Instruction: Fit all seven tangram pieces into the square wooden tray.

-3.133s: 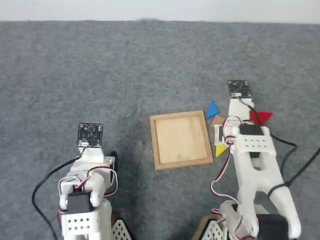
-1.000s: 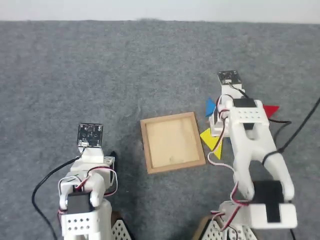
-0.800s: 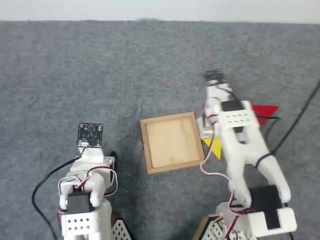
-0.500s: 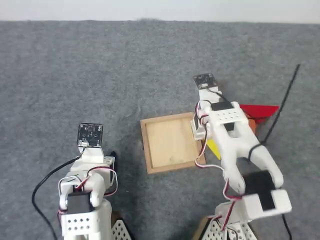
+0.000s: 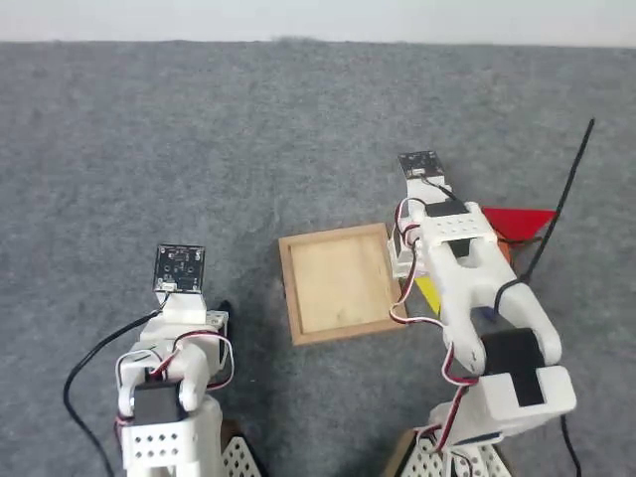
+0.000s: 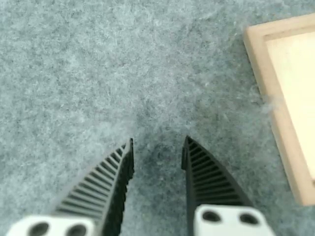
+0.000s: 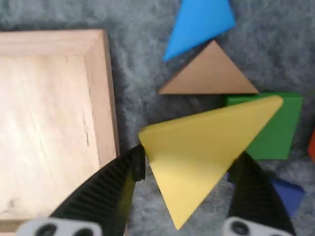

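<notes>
Placement step: right gripper (image 7: 189,162) clamping yellow wooden triangle (image 7: 206,142) beside square wooden tray (image 7: 106,98); next likely needing lift over rim. Left gripper (image 6: 158,146) gaping.

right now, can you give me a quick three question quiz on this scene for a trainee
1. True or false: the wooden tray is already full.
2. The triangle between the right hand's fingers is: A pink, B yellow, C black?
3. Fill in: the left hand is ___ over bare carpet.
Key: 1 false; 2 B; 3 open.
</notes>
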You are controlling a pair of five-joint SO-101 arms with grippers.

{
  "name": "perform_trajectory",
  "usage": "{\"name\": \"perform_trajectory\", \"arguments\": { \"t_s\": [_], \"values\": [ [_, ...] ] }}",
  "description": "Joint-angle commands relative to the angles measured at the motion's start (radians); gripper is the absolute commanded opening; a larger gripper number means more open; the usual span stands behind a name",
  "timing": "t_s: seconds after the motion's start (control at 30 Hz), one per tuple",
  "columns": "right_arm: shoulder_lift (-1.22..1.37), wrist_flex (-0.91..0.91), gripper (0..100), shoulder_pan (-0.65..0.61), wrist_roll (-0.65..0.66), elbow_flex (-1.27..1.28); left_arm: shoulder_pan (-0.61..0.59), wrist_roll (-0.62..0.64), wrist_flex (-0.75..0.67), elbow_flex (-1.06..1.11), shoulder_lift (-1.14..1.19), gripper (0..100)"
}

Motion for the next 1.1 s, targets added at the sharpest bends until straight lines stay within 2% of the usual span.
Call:
{"name": "perform_trajectory", "arguments": {
  "t_s": [0.0, 0.23, 0.43, 0.63, 0.87, 1.07],
  "values": [
    [0.019, 0.01, 22.0, 0.012, -0.014, -0.015, 0.006, -0.009, 0.006, -0.012, -0.011, 15],
    [-0.044, 0.05, 22.3, 0.105, -0.021, -0.034, 0.006, -0.009, 0.006, -0.012, -0.011, 15],
    [-0.157, 0.065, 22.4, 0.051, -0.055, -0.034, 0.006, -0.009, 0.006, -0.012, -0.011, 15],
    [-0.093, -0.031, 22.5, 0.001, -0.072, -0.038, 0.006, -0.009, 0.006, -0.012, -0.011, 15],
    [0.013, -0.081, 35.8, 0.005, -0.133, -0.054, 0.006, -0.009, 0.006, -0.012, -0.011, 15],
    [0.019, -0.062, 30.3, 0.018, -0.133, -0.058, 0.006, -0.009, 0.006, -0.012, -0.011, 15]
  ]
}}
